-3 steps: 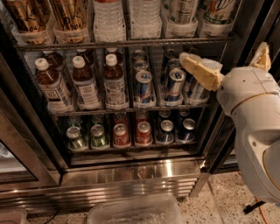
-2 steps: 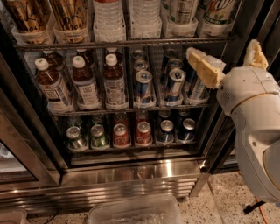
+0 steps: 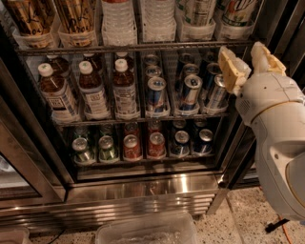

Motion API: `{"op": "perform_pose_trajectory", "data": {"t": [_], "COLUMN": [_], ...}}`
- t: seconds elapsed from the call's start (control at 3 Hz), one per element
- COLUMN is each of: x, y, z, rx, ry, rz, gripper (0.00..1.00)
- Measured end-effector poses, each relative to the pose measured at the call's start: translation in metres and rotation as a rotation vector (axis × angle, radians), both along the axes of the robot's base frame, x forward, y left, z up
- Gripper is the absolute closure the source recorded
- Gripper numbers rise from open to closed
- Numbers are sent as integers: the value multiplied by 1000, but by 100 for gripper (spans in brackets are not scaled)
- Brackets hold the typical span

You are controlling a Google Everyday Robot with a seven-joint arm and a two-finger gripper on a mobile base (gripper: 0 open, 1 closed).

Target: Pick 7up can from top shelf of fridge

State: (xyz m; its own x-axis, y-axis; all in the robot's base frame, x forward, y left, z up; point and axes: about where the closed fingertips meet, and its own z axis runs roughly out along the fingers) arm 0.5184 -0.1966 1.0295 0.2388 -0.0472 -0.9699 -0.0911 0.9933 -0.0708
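Step in hand: the approach, as I judge it; the can is not yet grasped.
Gripper: the cream two-finger gripper (image 3: 250,59) sits at the upper right of the frame on a white arm, fingers spread with nothing between them, tips about level with the rack's front edge.
Task's thing: the silver-white 7up can with green slanted lettering (image 3: 237,10) stands at the top right edge of the frame, in a clear tray on the dark wire top shelf (image 3: 95,48). It is just above the gripper and apart from it.
Next move: likely rise, reach inward over the rack edge, and bring the fingers to either side of the can without knocking the neighbouring silver-white can (image 3: 198,12).
Fridge: black-framed drinks cooler with ribbed stainless-steel base (image 3: 143,202).
Labels: green slanted strokes and an orange spot show on the can; no word reads fully.
Other stock: slim blue-and-silver cans (image 3: 155,95) and white-capped brown bottles (image 3: 53,90) fill the middle rack, their print unreadable.
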Motion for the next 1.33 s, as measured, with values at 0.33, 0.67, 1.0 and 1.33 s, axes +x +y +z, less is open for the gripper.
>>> {"op": "perform_pose_trajectory", "data": {"t": [0.33, 0.67, 1.0, 1.33], "x": [0, 1, 5, 13], "y": [0, 0, -2, -8], "z": [0, 0, 3, 9], "rx": [0, -1, -2, -3], "ry": [0, -1, -11, -27], "rz": [0, -2, -9, -22], "gripper": [30, 40, 36, 36]}}
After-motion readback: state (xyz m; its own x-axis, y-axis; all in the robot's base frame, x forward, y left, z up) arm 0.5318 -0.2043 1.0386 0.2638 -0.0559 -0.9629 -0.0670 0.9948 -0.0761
